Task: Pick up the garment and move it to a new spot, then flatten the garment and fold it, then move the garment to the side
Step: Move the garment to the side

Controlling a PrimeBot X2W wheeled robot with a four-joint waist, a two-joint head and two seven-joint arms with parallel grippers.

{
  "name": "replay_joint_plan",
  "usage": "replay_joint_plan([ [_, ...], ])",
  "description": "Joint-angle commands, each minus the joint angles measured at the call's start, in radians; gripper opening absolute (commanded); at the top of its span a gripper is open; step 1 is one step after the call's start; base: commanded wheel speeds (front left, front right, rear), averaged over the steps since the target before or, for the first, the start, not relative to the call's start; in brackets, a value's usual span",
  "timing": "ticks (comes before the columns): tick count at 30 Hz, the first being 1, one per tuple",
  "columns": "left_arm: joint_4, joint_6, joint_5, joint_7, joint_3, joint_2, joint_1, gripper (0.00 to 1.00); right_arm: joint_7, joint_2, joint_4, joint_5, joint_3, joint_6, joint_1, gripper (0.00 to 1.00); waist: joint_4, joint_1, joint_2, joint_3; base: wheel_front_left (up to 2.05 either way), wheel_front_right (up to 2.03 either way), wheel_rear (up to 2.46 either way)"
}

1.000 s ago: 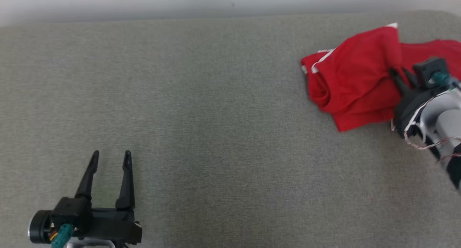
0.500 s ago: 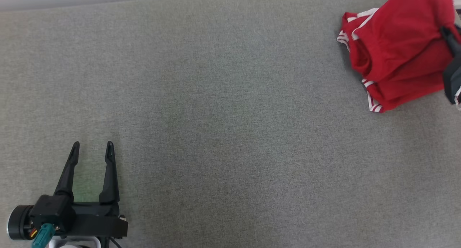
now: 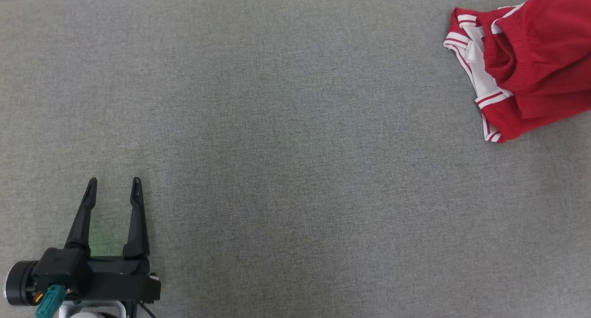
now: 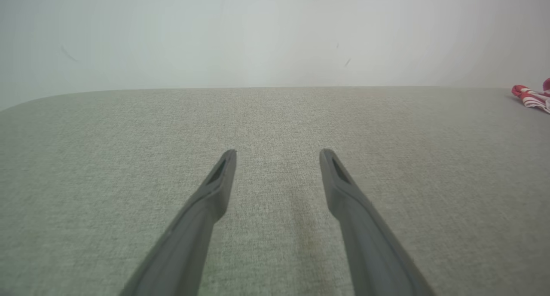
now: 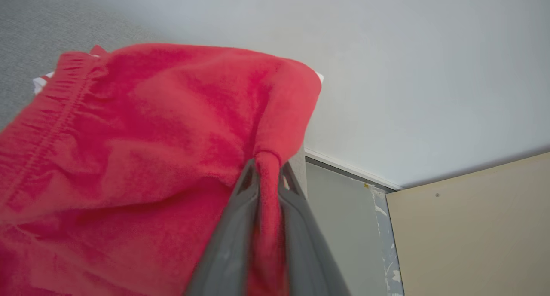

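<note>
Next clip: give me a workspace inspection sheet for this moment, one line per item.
Surface: grey fabric surface, smooth, no marks seen.
Job's things: red garment with white-striped trim, bunched at the head view's far right edge.
Clutter: nothing seen.
Grippers: left gripper open, holding nothing, at the head view's lower left; right gripper shut on a fold of the red garment.
Cables: teal connector at the left gripper's base.
Surroundings: pale wall; beige panel in the right wrist view.
</note>
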Motion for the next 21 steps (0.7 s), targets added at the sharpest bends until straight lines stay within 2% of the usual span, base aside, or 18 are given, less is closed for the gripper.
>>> replay_joint_plan([
  [1,0.000,-0.001,0.008,-0.003,0.003,-0.002,-0.006,1.00,-0.001,0.002,0.010,0.001,-0.003,-0.003,-0.004,0.75,0.002,0.0000,-0.0002,-0.001,0.00,0.00,0.00],
  [2,0.001,-0.001,0.009,-0.003,0.003,-0.003,-0.007,1.00,-0.005,0.006,0.018,-0.002,-0.003,-0.003,-0.004,1.00,0.002,0.0000,-0.0002,-0.002,0.00,0.00,0.00],
  [10,0.013,-0.001,0.006,-0.003,0.015,-0.013,0.002,1.00,-0.093,0.031,0.102,-0.028,-0.042,-0.003,-0.030,1.00,0.009,0.0000,-0.0002,-0.045,0.00,0.00,0.00],
  [13,0.011,-0.001,0.009,-0.003,0.019,-0.024,0.027,1.00,-0.145,0.055,0.131,-0.001,-0.090,-0.003,-0.023,1.00,0.015,0.0000,-0.0002,-0.083,0.00,0.00,0.00],
  [16,0.018,0.006,0.006,-0.003,0.032,-0.040,0.063,1.00,-0.197,0.111,0.155,0.035,-0.175,-0.003,0.017,1.00,0.021,0.0000,-0.0002,-0.143,0.00,0.00,0.00],
  [18,0.018,0.007,0.005,-0.003,0.037,-0.041,0.075,1.00,-0.201,0.128,0.152,0.042,-0.199,-0.003,0.028,1.00,0.019,0.0000,-0.0002,-0.157,0.00,0.00,0.00],
  [21,0.027,0.013,0.006,-0.003,0.043,-0.052,0.115,1.00,-0.202,0.168,0.027,-0.001,-0.326,-0.003,0.118,1.00,0.027,0.0000,-0.0002,-0.211,0.00,0.00,0.00],
])
